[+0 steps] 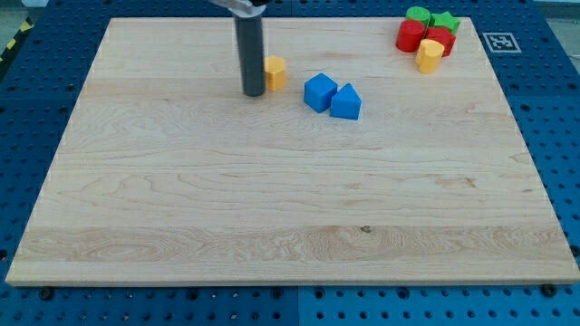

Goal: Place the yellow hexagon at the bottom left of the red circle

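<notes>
Progress: barely begun, I judge; the yellow hexagon [275, 71] sits well apart from the red circle [410, 36], far to the view's left of it.
My tip [253, 92]: touching or just beside the hexagon on its left side, placed to push rightward.
Fingers: I have none, only a rod, so nothing is grasped.
Remaining: slide the hexagon across to the circle's bottom left.
Obstacles: blue cube [319, 92] and blue block [345, 102] lie near the path.
Cluster: green circle [418, 14], green star [444, 21], red block [440, 40], yellow block [430, 55] crowd the target.
Surface: pale wooden table [272, 226] on blue pegboard [544, 109].
</notes>
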`<state>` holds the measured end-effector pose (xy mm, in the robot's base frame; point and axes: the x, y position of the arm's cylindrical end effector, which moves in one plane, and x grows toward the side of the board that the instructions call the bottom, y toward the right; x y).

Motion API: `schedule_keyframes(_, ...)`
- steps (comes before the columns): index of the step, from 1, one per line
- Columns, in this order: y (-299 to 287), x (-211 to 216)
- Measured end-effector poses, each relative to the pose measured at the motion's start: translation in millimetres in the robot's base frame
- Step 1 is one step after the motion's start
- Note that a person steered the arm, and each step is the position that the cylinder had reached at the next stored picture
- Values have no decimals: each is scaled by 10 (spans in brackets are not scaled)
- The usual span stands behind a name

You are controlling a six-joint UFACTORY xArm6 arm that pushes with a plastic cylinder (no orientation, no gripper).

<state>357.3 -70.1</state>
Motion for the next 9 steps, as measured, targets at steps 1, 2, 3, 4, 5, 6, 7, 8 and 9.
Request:
schedule_keyframes(1, -195, -6)
schedule_keyframes(2, 55, -73)
schedule_keyframes(3, 264, -73)
schedule_keyframes(4, 262, -74)
schedule_keyframes(5, 57, -82)
schedule_keyframes(6, 199, -211)
schedule_keyframes(7, 219, -296)
schedule_keyframes(8, 440, -296)
schedule_keyframes(9, 688, -296)
